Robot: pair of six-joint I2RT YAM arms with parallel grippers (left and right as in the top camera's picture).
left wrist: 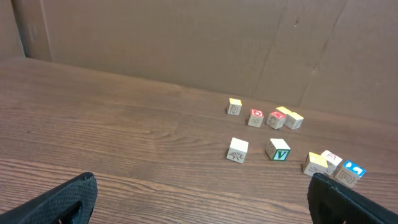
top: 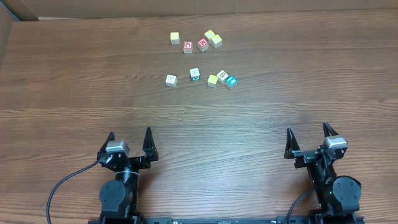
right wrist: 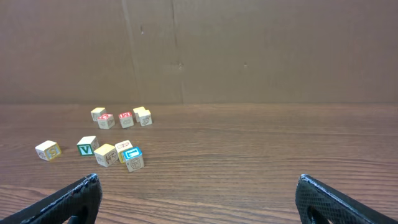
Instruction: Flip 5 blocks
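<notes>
I have my left claw (top: pixel 129 134) and right claw (top: pixel 307 129) both spread wide, pinching nothing, raised over the near edge of the worktop (top: pixel 74 81). The blocks (top: pixel 194 74) lie in a loose row mid-worktop, well apart from both claws, with two red-faced cubes (top: pixel 188 46) just behind
</notes>
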